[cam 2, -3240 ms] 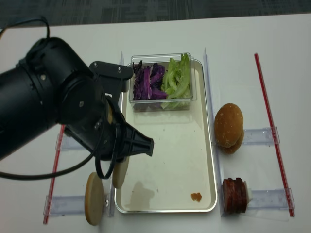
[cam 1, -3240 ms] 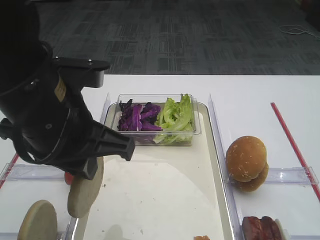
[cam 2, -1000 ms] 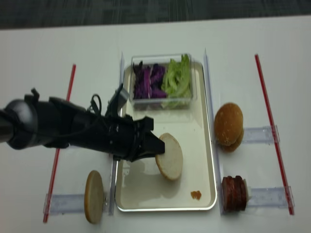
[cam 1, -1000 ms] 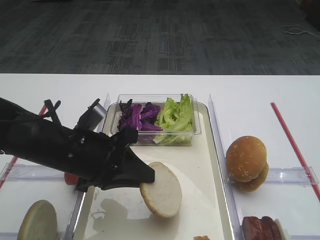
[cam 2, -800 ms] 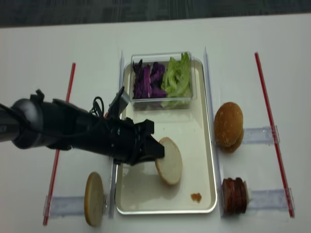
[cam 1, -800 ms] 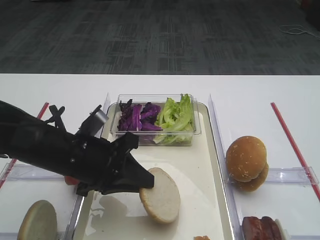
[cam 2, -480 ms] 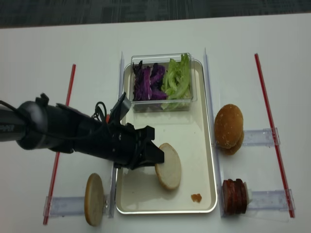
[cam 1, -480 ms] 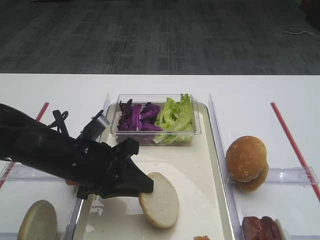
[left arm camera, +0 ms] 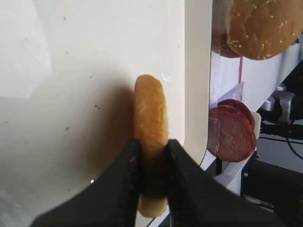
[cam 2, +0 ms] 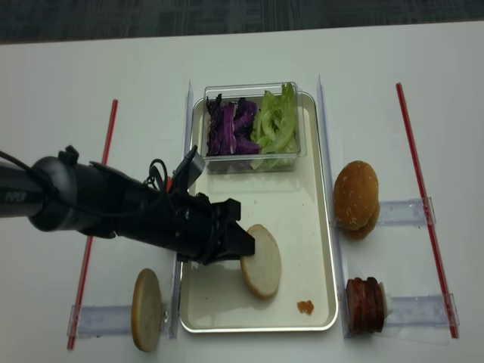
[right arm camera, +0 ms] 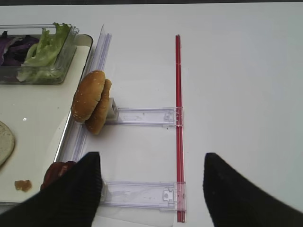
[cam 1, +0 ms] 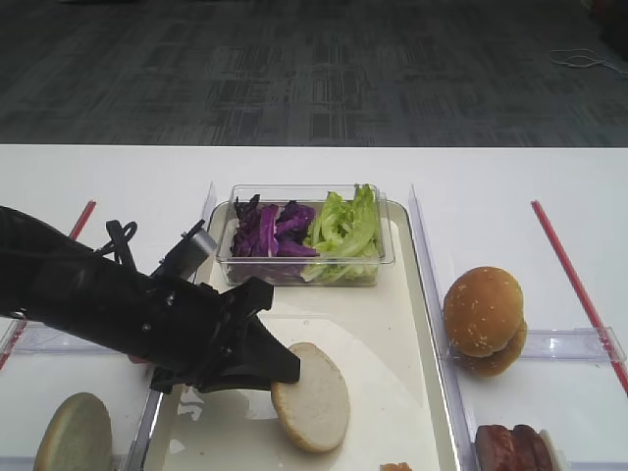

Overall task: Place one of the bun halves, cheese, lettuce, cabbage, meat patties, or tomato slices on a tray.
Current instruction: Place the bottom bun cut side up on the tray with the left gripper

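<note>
The left gripper [left arm camera: 152, 177], jaws clamped on the pale round bun half [cam 1: 310, 396], should release low over the cream silver-rimmed tray [cam 1: 392, 324].

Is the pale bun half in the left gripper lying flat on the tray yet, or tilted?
Tilted. The flat pale bun half is on edge, pinched in the left gripper, over the cream-white tray.

Bun half [cam 1: 311, 409]: carried from the tray's [cam 1: 412, 392] left rim to mid-tray, lowered, tilted toward flat, still clamped edge-on. Left gripper [cam 1: 278, 371]: arm dropped from high and near the camera to low, outstretched over the tray.
</note>
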{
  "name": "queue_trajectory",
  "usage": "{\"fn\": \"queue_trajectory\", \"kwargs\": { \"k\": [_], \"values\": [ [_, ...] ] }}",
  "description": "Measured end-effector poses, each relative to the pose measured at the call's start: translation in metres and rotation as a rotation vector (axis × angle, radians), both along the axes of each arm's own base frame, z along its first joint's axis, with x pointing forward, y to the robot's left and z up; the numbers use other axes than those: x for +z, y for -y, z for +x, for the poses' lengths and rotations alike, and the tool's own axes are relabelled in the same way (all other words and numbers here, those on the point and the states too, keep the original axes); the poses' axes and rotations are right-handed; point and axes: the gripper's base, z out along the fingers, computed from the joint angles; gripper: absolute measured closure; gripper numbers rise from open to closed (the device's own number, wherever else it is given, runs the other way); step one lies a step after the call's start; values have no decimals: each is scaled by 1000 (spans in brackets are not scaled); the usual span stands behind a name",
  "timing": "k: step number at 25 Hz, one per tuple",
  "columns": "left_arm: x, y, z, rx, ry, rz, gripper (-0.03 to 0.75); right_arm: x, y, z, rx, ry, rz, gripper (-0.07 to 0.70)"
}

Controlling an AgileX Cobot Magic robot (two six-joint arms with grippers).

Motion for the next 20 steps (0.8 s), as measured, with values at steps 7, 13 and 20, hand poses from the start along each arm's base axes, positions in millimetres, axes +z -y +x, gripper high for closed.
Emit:
{"fn": "queue_trajectory", "kwargs": {
  "k": [7, 13, 20],
  "values": [
    [-1, 0, 1, 6, 4, 9, 410, 0, 0, 0, 0, 0, 0, 163],
    [-1, -1, 1, 1, 8, 11, 316, 0, 0, 0, 0, 0, 0, 163],
    [-1, -1, 0, 1, 8, 11, 281, 0, 0, 0, 0, 0, 0, 163]
  ]
}}
